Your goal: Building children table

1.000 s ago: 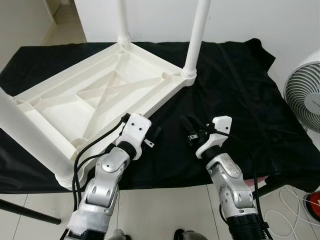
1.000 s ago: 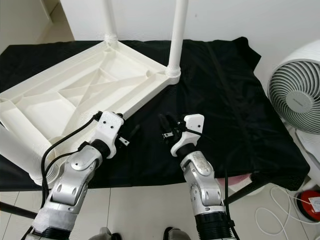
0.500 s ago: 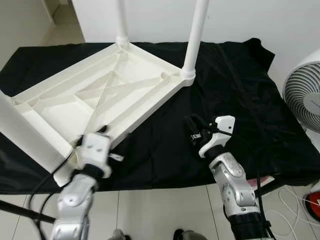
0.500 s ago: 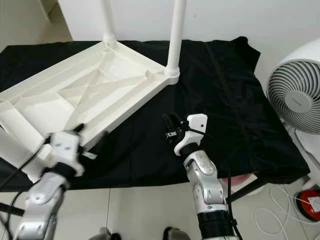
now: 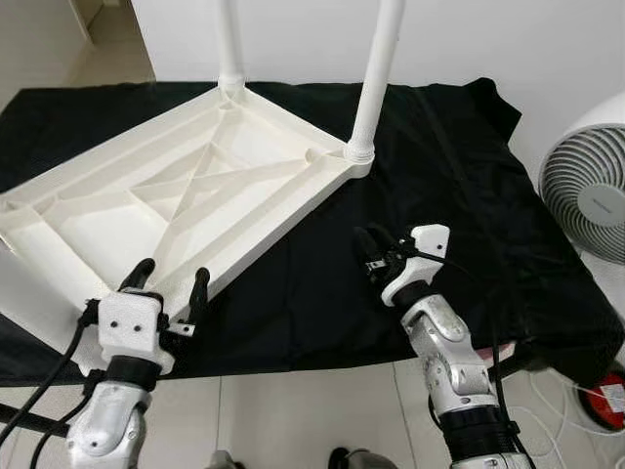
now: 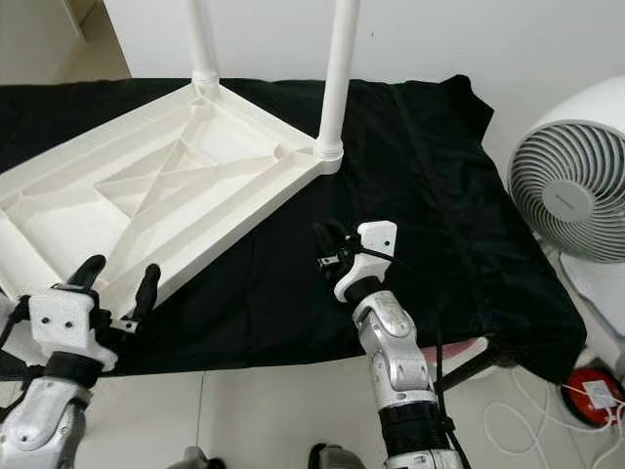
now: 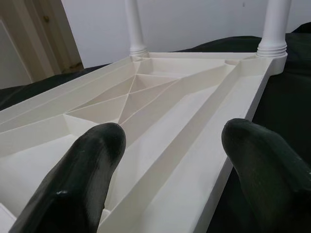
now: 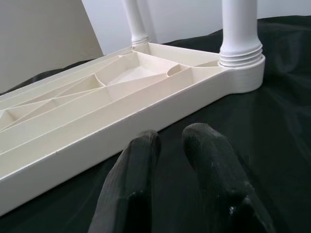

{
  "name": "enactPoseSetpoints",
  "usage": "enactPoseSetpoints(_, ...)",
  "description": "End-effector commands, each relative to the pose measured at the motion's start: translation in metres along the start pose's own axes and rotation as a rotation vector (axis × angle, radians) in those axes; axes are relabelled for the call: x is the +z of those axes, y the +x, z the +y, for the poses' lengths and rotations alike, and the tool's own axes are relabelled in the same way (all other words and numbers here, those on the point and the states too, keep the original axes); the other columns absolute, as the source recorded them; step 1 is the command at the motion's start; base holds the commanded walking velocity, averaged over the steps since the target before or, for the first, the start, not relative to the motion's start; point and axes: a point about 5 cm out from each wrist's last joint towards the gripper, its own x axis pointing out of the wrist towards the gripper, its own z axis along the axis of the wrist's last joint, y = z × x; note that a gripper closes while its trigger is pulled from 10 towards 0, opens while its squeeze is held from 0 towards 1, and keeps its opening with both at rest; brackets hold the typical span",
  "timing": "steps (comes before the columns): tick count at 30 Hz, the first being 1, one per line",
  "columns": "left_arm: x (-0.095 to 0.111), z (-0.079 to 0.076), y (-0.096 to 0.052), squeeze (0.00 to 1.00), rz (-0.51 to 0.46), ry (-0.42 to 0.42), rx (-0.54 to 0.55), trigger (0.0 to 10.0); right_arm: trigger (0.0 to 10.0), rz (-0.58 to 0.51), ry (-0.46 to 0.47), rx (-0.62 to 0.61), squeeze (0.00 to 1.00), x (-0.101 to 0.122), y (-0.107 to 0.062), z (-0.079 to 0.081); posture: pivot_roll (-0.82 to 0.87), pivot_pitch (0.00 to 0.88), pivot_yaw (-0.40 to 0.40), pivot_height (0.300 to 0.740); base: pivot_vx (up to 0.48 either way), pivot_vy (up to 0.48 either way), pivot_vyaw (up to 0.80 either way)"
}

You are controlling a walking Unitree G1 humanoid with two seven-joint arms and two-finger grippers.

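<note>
Swung out to the robot's left since a second ago, the left gripper now hovers at the near-left corner of the table, its jaws spread wide apart and empty, one finger over the ribbed underside, the other over the rim beside the cloth. White and plastic, the table lies upside down on a black cloth covering the worktop, much as it lay before. Two legs stand upright in its far corners: one leg at the back, a second leg at the corner nearest the right arm. A third leg shows blurred at the left edge. Ribs divide the underside into shallow compartments, all bare.

Hardly shifted, the right gripper hangs just above the cloth, near the table's long edge but apart from it, jaws almost together and holding nothing. A white fan stands off the worktop's right end, with white cable and a red object on the tiled floor.
</note>
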Motion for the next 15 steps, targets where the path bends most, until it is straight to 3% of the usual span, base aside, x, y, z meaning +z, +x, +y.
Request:
enactPoseSetpoints(1, -0.002, -0.002, -0.007, 0.00, 0.021, 0.006, -0.038, 10.0, 10.0, 0.003, 0.002, 0.024, 0.00, -0.001, 0.004, 0.003, 0.05, 0.110, -0.032, 0.740, 0.000, 0.000, 0.00)
enactPoseSetpoints(6, -0.009, -0.013, -0.018, 0.00, 0.071, 0.019, -0.151, 10.0, 10.0, -0.005, -0.006, 0.066, 0.00, 0.002, 0.014, 0.008, 0.06, 0.121, -0.039, 0.740, 0.000, 0.000, 0.00)
enactPoseSetpoints(12, -0.013, -0.020, -0.019, 0.00, 0.100, 0.052, -0.259, 10.0, 10.0, -0.010, -0.008, 0.080, 0.00, 0.003, 0.018, 0.010, 0.06, 0.129, -0.035, 0.740, 0.000, 0.000, 0.00)
enactPoseSetpoints(15, -0.018, -0.018, -0.012, 0.00, 0.125, 0.059, -0.303, 10.0, 10.0, -0.016, -0.008, 0.080, 0.00, 0.004, 0.018, 0.011, 0.05, 0.136, -0.024, 0.740, 0.000, 0.000, 0.00)
